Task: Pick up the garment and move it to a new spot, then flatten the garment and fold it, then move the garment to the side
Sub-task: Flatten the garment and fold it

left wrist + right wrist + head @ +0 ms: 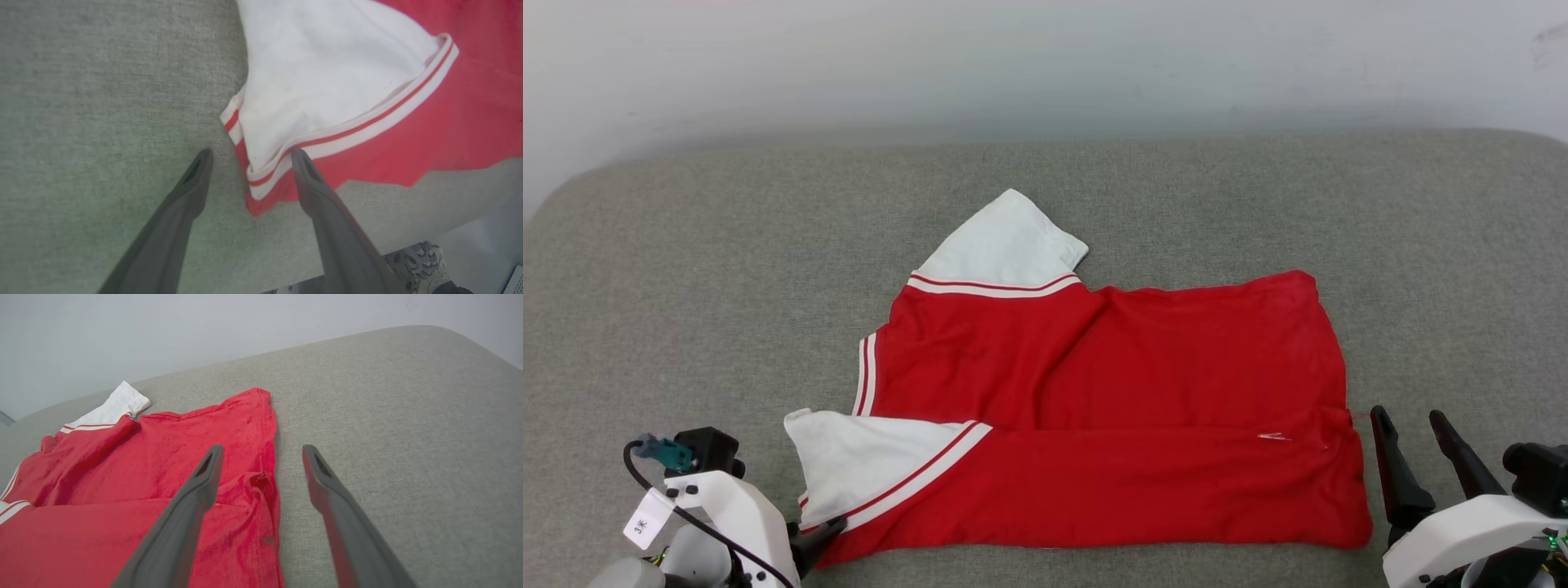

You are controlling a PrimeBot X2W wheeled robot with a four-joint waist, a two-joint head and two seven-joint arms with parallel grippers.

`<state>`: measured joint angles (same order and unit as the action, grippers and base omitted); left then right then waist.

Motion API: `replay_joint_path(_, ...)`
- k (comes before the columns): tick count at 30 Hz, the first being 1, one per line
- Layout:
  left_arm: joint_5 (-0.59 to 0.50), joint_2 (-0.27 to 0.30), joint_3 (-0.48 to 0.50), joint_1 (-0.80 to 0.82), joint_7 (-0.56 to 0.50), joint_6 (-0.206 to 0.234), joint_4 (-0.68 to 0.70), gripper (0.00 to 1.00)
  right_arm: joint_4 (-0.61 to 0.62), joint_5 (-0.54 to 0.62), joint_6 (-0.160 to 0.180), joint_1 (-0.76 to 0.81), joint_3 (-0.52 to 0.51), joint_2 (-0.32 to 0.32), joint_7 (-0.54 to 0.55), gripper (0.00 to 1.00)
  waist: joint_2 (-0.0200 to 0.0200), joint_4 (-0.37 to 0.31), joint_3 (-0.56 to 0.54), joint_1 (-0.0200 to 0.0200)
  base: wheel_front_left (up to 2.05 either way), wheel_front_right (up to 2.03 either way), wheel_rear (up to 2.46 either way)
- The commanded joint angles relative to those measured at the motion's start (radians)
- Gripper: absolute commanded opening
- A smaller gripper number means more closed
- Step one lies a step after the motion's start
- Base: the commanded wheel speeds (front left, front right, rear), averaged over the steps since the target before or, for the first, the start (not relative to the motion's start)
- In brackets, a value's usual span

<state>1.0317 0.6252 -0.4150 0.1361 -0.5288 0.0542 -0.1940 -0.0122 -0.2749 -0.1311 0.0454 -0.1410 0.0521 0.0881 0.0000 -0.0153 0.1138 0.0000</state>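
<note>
The garment (1111, 384) lies partly folded on the grey padded surface (686, 286), its long axis running left to right between the claws. The left claw (250, 157) and right claw (1407, 425) gape wide and empty, the left low at its near corner, the right higher and farther from its own.

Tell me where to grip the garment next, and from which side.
Probably take the garment by its two near corners: left gripper on the striped sleeve corner, right gripper on the hem corner, both from the near edge. The folded layer lies flat there, beside the open jaws.
</note>
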Motion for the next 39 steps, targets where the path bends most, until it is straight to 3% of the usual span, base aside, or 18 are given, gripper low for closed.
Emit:
replay_joint_path(1, 0.017, -0.011, 0.001, 0.000, -0.007, 0.001, -0.013, 1.00, -0.001, -0.010, 0.001, -0.012, 0.001, -0.003, -0.007, 1.00, 0.0000, -0.012, 0.021, 0.0000, 0.00, 0.00, 0.00)
replay_joint_path(5, 0.048, -0.040, -0.013, 0.005, -0.041, -0.012, -0.058, 1.00, -0.003, -0.012, 0.001, -0.022, -0.010, -0.003, 0.002, 1.00, 0.0000, -0.021, 0.046, 0.0000, 0.00, 0.00, 0.00)
replay_joint_path(6, 0.056, -0.049, -0.020, 0.005, -0.053, -0.020, -0.068, 0.95, -0.004, -0.011, 0.001, -0.024, -0.015, -0.003, 0.007, 1.00, 0.0000, -0.022, 0.050, 0.0000, 0.00, 0.00, 0.00)
replay_joint_path(7, 0.060, -0.057, -0.027, 0.006, -0.060, -0.022, -0.075, 0.47, -0.004, -0.012, 0.001, -0.027, -0.022, -0.003, 0.012, 1.00, 0.0000, -0.022, 0.052, 0.0000, 0.00, 0.00, 0.00)
replay_joint_path(8, 0.066, -0.064, -0.031, 0.007, -0.062, -0.028, -0.082, 0.15, -0.006, -0.013, 0.001, -0.028, -0.030, -0.003, 0.021, 1.00, 0.0000, -0.021, 0.054, 0.0000, 0.00, 0.00, 0.00)
replay_joint_path(9, 0.074, -0.075, -0.028, 0.008, -0.055, -0.033, -0.088, 0.00, -0.007, -0.012, 0.001, -0.028, -0.037, -0.003, 0.033, 1.00, 0.0000, -0.021, 0.054, 0.0000, 0.00, 0.00, 0.00)
replay_joint_path(11, 0.081, -0.091, -0.022, 0.011, -0.039, -0.045, -0.095, 0.00, -0.009, -0.017, 0.001, -0.030, -0.063, -0.002, 0.063, 1.00, 0.0000, -0.017, 0.050, 0.0000, 0.00, 0.00, 0.00)
replay_joint_path(16, 0.066, -0.069, -0.002, 0.015, 0.003, -0.058, -0.087, 0.00, -0.018, -0.015, 0.001, -0.022, -0.109, -0.002, 0.184, 1.00, 0.0000, -0.005, 0.033, 0.0000, 0.00, 0.00, 0.00)
replay_joint_path(18, 0.050, -0.051, 0.008, 0.013, 0.030, -0.060, -0.066, 0.00, -0.011, -0.012, 0.001, -0.010, -0.118, 0.013, 0.315, 1.00, 0.0000, 0.005, 0.018, 0.0000, 0.00, 0.00, 0.00)
replay_joint_path(25, 0.019, -0.025, 0.017, -0.011, 0.067, -0.038, 0.027, 0.00, 0.026, -0.036, 0.001, -0.001, -0.058, 0.044, 0.542, 1.00, 0.0000, 0.023, 0.006, 0.0000, 0.00, 0.00, 0.00)
replay_joint_path(39, 0.010, -0.033, 0.010, 0.009, 0.073, -0.029, 0.078, 0.00, -0.133, -0.063, 0.001, -0.062, 0.040, 0.056, 0.677, 1.00, 0.0000, 0.046, 0.060, 0.0000, 0.00, 0.00, 0.00)
